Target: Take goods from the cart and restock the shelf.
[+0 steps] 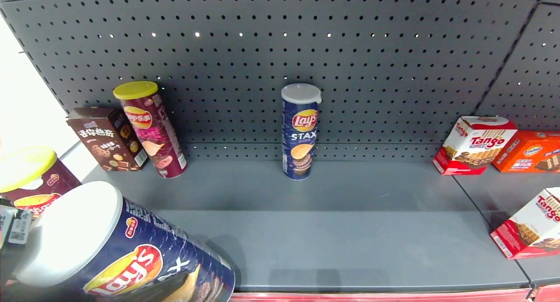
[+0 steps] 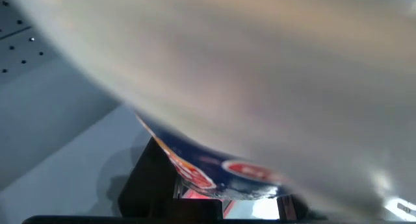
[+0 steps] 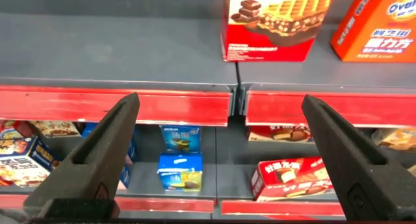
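left gripper [image 2: 221, 197] is clamped on a tall blue white-lidded chip can [image 1: 127, 254], tilted over the grey metal shelf [image 1: 350, 232] at its front left. right gripper [image 3: 221, 152] is spread wide, holding nothing.

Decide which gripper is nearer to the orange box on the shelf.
Right. The right gripper hangs open before the shelf edge, below the orange box; the left gripper holds a blue can at the shelf's far left.
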`<state>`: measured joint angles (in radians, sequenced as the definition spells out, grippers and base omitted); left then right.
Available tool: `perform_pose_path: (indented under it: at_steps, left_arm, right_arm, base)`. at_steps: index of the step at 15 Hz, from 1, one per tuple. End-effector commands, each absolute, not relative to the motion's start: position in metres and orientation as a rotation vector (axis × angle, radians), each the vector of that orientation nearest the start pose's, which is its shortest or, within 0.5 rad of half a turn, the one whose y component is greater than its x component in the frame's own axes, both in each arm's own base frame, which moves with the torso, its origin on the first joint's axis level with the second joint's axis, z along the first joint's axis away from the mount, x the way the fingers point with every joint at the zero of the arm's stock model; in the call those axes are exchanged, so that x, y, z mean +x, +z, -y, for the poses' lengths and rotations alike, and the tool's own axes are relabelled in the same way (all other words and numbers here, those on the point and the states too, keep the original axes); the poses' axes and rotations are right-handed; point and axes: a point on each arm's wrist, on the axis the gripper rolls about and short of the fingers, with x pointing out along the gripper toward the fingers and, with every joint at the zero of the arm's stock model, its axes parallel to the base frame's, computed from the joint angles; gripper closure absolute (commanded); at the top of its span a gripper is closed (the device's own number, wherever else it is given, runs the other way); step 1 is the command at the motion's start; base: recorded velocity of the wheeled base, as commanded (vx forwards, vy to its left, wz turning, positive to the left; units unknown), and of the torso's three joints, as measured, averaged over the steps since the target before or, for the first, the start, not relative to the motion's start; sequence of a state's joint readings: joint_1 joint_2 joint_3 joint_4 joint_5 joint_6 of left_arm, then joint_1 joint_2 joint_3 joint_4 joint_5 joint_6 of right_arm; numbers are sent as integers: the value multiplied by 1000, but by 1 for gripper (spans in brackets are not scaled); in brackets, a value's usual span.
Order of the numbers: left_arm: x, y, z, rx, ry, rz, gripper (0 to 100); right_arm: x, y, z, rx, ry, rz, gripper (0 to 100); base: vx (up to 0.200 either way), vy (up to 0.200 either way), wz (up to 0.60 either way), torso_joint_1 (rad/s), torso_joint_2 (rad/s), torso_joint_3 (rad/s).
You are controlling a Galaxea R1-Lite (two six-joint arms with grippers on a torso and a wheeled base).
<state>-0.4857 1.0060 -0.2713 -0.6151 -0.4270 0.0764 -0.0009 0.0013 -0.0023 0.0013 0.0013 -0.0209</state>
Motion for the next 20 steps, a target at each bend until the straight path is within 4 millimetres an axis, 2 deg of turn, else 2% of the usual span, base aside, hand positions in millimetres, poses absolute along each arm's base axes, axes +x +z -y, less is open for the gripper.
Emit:
perform_pose_path:
  at_steps: [1,2,4,6,11,14,16,20]
  left_arm:
    - [101,186,64,41,-920,-79,100]
    - [101,186,65,35,-924,-84,100]
    - [106,186,67,32,-937,-98,100]
    - [113,194,71,31,-950,-83,100]
    - [121,197,75,30,-960,-91,100]
    - [123,201,77,29,-961,-81,100]
    - [126,206,78,29,-961,-70,100]
    - [135,226,82,23,-958,-68,100]
  right_arm:
    - [-27,139,-1,-65,53,71,0]
    - [-9,168,-2,-70,103,-10,0]
    - [-9,170,-3,-92,142,16,0]
    - [-9,187,-4,-91,210,51,0]
    - [27,220,-9,-89,397,-41,0]
    - [70,242,-24,-94,540,-95,0]
    - [100,256,-42,-93,629,-102,0]
    - [160,257,-77,-76,695,-110,0]
  base:
    - [0,0,0,0,0,0]
    - [0,0,0,0,0,0]
    - [0,0,0,0,0,0]
    - [0,0,0,0,0,0]
    - [0,0,0,0,0,0]
    - [0,0,0,0,0,0]
    - [0,0,0,0,0,0]
    - [0,0,0,0,0,0]
